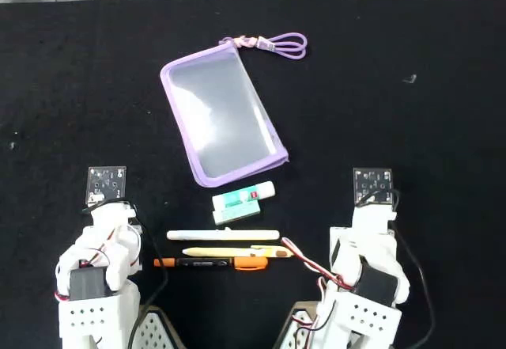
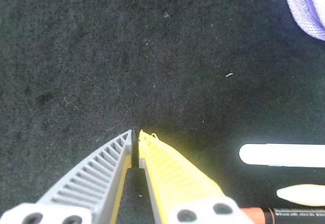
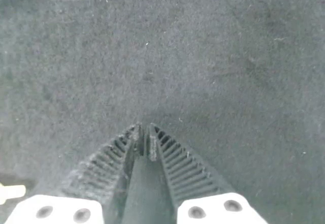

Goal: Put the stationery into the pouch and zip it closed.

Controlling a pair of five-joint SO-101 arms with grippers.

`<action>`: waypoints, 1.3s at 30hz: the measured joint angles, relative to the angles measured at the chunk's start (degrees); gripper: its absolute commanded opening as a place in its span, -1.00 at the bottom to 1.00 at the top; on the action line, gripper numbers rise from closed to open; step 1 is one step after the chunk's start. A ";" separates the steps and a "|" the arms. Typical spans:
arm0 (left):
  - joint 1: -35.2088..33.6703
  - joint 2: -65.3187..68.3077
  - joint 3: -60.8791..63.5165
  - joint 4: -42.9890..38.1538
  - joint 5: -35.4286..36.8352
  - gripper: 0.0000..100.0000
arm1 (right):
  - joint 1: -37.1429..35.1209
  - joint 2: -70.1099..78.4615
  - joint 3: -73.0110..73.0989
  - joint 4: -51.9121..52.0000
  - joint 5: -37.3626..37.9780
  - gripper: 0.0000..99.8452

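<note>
Left gripper point(image 2: 136, 134): we see its tips pressed together on nothing, low over the black cloth point(image 1: 411, 127), near the pen ends.
Right gripper point(image 3: 144, 131): tips together too, and empty.
Pouch point(image 1: 224, 119): flat, tilted, well apart from both arms; we cannot tell if its zip is open.
Stationery: glue stick point(image 1: 243, 201) just beside the pouch; white pen point(image 1: 223, 235), cream pen point(image 1: 236, 252) and orange marker point(image 1: 212, 263) in 1 tight row between the arms.
Risk: we judge that grabbing 1 pen could roll its neighbours, and a shut zip would block loading.

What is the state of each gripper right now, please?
Left gripper: closed, holding nothing.
Right gripper: closed, holding nothing.
</note>
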 measured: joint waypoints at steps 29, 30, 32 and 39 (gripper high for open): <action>0.00 0.00 0.00 0.00 0.00 -0.94 | -5.27 33.49 -47.65 -13.27 15.74 -0.69; 0.00 0.00 0.00 0.00 0.00 -0.94 | -6.24 37.98 -50.37 -13.27 15.74 -0.69; 0.00 0.00 0.00 0.00 0.00 -0.94 | -8.00 46.15 -55.91 -13.27 15.74 -0.69; 0.00 0.00 0.00 0.00 0.00 -0.94 | -10.64 74.55 -76.48 -13.27 15.74 -0.69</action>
